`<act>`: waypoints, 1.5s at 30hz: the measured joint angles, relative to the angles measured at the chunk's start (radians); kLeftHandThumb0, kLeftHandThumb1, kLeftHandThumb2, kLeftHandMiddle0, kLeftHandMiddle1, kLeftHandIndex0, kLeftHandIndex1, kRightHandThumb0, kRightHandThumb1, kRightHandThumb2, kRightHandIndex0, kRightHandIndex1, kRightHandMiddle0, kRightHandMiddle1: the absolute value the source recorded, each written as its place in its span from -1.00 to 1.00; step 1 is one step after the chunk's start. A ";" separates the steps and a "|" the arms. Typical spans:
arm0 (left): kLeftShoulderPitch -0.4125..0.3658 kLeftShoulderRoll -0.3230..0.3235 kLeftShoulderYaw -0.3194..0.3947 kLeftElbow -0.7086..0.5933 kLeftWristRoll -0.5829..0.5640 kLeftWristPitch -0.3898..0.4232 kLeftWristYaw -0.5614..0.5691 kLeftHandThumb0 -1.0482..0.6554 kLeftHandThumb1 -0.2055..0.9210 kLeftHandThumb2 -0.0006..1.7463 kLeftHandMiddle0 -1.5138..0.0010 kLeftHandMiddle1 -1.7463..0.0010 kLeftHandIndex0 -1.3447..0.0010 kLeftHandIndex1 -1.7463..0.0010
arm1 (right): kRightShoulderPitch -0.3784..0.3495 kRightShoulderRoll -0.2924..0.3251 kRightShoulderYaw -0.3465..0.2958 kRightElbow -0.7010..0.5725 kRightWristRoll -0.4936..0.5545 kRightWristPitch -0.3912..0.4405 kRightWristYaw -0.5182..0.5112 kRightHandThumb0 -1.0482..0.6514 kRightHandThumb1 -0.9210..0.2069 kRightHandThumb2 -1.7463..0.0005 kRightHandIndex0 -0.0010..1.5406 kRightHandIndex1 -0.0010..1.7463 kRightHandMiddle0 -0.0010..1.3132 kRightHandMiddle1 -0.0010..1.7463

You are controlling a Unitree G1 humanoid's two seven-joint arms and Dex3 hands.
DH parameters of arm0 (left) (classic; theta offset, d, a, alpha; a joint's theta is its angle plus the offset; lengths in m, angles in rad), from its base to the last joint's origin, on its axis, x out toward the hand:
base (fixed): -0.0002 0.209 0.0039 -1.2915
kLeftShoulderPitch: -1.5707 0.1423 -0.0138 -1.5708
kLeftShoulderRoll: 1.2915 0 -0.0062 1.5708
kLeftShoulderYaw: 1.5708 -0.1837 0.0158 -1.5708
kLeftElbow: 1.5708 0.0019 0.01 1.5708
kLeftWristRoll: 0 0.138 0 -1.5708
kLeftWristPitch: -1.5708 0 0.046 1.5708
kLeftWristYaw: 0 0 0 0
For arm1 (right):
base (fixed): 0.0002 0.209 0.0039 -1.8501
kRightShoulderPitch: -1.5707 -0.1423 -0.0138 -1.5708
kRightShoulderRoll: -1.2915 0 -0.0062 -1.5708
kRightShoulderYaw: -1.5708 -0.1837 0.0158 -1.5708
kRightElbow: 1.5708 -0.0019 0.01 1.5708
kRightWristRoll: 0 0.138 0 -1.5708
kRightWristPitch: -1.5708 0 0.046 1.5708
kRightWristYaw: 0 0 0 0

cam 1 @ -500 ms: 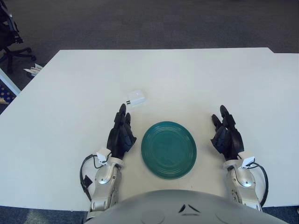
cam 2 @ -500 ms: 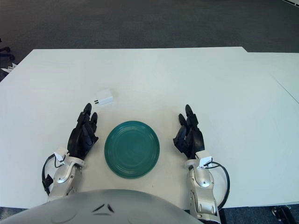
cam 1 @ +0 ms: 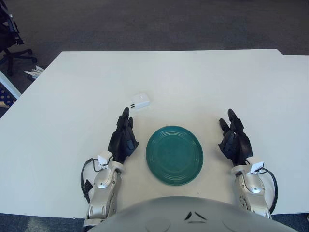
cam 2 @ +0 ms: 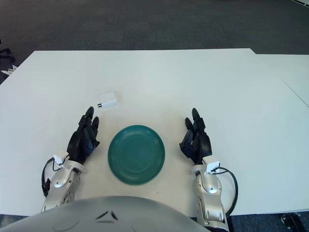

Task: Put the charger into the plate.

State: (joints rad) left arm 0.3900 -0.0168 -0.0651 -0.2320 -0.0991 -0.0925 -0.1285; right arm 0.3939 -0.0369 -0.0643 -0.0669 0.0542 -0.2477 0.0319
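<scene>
A small white charger (cam 1: 139, 101) with two prongs lies on the white table (cam 1: 72, 96), beyond the left hand. A dark green plate (cam 1: 174, 154) sits near the table's front, between the two hands, with nothing on it. My left hand (cam 1: 123, 137) is just left of the plate, fingers stretched forward and holding nothing; its fingertips are a short way below the charger and apart from it. My right hand (cam 1: 233, 139) shows to the right of the plate, fingers relaxed and holding nothing.
A black office chair (cam 1: 9, 34) stands on the floor past the table's far left corner, with some white and blue items (cam 1: 32, 72) beside that edge. A second table edge (cam 2: 294, 72) adjoins on the right.
The left hand and forearm have shifted slightly to the left. The right hand, plate and charger have not moved.
</scene>
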 measured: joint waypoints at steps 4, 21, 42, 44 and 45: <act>-0.039 0.032 -0.003 0.004 0.170 -0.035 0.068 -1.00 1.00 0.21 1.00 1.00 1.00 1.00 | -0.007 0.000 -0.001 -0.001 0.000 -0.008 -0.001 -0.87 -1.00 -0.23 -1.00 -1.00 -1.00 -1.00; -0.281 0.199 -0.059 0.033 0.897 0.036 0.384 -1.00 1.00 0.19 1.00 1.00 1.00 1.00 | -0.024 0.003 0.000 0.003 -0.001 -0.027 -0.004 -0.87 -1.00 -0.20 -1.00 -1.00 -0.99 -1.00; -0.846 0.346 -0.244 0.612 1.095 0.050 0.400 -1.00 1.00 -0.17 1.00 1.00 0.89 0.95 | -0.068 0.018 0.007 0.091 -0.018 -0.076 -0.043 -0.88 -1.00 -0.18 -1.00 -1.00 -0.99 -0.99; -0.855 0.346 -0.264 0.629 1.093 0.054 0.377 -1.00 1.00 -0.19 1.00 1.00 0.89 0.95 | -0.068 0.019 0.009 0.092 -0.025 -0.078 -0.046 -0.89 -1.00 -0.18 -1.00 -1.00 -0.99 -0.99; -0.859 0.346 -0.274 0.639 1.093 0.056 0.366 -1.00 1.00 -0.20 1.00 1.00 0.89 0.94 | -0.068 0.020 0.009 0.093 -0.028 -0.079 -0.047 -0.89 -1.00 -0.18 -1.00 -1.00 -0.99 -0.99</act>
State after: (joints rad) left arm -0.4694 0.3289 -0.3395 0.4065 0.9943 -0.0361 0.2371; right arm 0.3264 -0.0172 -0.0549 0.0262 0.0264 -0.3263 -0.0153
